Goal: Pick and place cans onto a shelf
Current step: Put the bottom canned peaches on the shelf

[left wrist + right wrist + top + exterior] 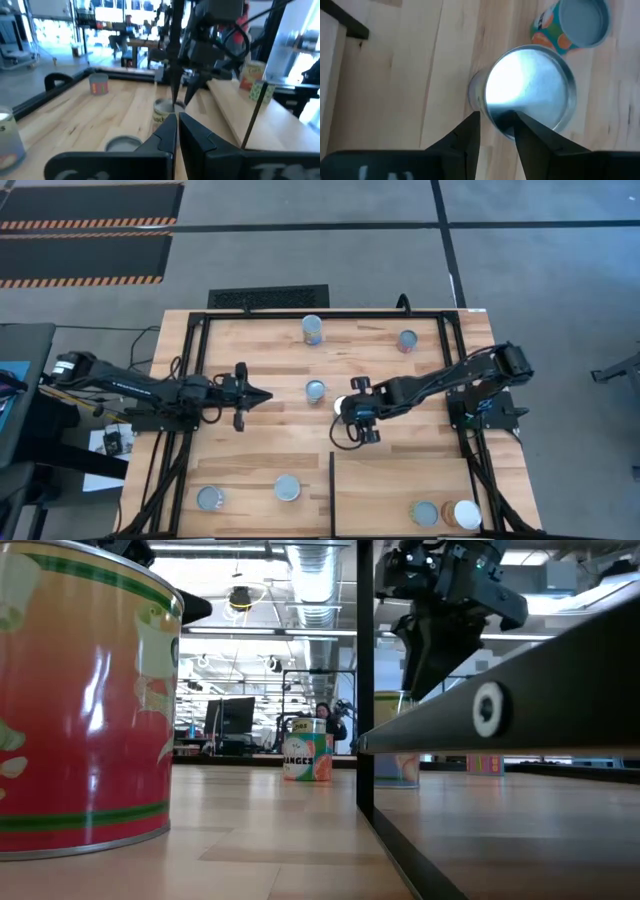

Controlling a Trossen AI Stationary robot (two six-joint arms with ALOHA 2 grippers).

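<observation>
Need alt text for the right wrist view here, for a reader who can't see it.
Seen from above, the right gripper hangs over the near rim of a silver-topped can, with the light wood table below. A second can with an orange and teal label stands just beyond it.

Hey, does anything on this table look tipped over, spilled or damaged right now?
Nothing stands out. Every can in view stands upright, including the one under the right hand in the middle of the table. No spills or dents show.
</observation>
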